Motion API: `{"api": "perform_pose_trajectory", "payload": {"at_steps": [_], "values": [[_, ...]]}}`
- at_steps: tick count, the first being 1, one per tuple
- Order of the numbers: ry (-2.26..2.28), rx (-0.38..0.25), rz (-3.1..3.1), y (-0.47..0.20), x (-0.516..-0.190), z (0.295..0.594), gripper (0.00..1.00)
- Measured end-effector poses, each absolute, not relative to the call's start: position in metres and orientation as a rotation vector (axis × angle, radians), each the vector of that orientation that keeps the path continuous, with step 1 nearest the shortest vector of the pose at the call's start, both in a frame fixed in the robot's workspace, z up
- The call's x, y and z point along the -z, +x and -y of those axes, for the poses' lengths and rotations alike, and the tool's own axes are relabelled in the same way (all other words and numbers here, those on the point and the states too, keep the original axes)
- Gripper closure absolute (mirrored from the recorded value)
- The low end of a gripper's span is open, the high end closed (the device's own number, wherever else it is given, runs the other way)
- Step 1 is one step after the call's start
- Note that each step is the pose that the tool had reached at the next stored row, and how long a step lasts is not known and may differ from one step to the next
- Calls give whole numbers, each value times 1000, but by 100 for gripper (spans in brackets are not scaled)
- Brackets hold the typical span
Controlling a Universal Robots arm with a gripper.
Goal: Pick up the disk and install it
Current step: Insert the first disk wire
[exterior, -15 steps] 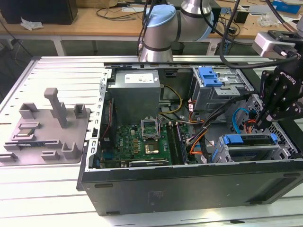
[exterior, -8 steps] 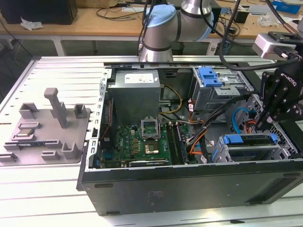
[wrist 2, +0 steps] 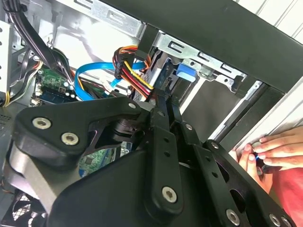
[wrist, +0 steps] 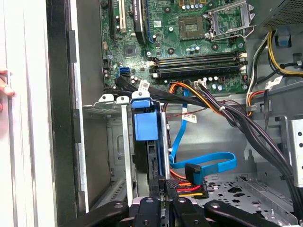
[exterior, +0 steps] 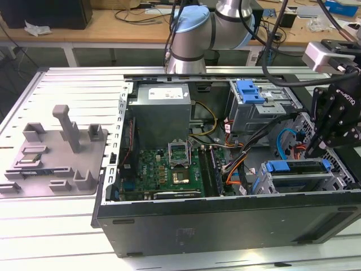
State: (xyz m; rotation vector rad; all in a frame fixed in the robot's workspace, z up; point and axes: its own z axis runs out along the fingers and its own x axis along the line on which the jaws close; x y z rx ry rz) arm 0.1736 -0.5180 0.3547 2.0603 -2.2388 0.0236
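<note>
Seeing the gripper (exterior: 309,149) hanging at the exterior view's right, mid-height, fingertips pointing down into the open case (exterior: 225,220). Reading the fingers (wrist 2: 161,109) as drawn nearly together and clamping the near end of the disk (wrist: 144,122). Judging that from the second wrist view, not fully certain.

Seeing the disk sitting directly beyond the fingertips, edge-on, standing in the drive cage (wrist: 108,100) at the exterior view's lower right, just behind the case's black side wall. Taking its long axis as running straight away from the tool in the first wrist view, and along the exterior view's left-right line, with the blue rail showing at the far end.

Noting a blue data cable (wrist: 208,163) and a red-orange-black power lead (wrist: 187,189) lying just beside the cage, near the fingertips. Spotting a person's hands outside the case, away from the gripper.

Further out, seeing the motherboard (wrist: 189,42) well apart from the disk, toward the exterior view's centre.
</note>
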Motion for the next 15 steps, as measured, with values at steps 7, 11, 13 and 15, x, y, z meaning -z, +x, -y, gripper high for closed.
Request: {"api": "perform_pose_trajectory", "payload": {"at_steps": [7,11,13,15], "values": [[2060,-23,2239,174,-355,521,83],[2061,-24,2238,174,-354,521,83],[2061,-24,2238,174,-353,521,83],[2061,-24,2238,174,-353,521,83]]}}
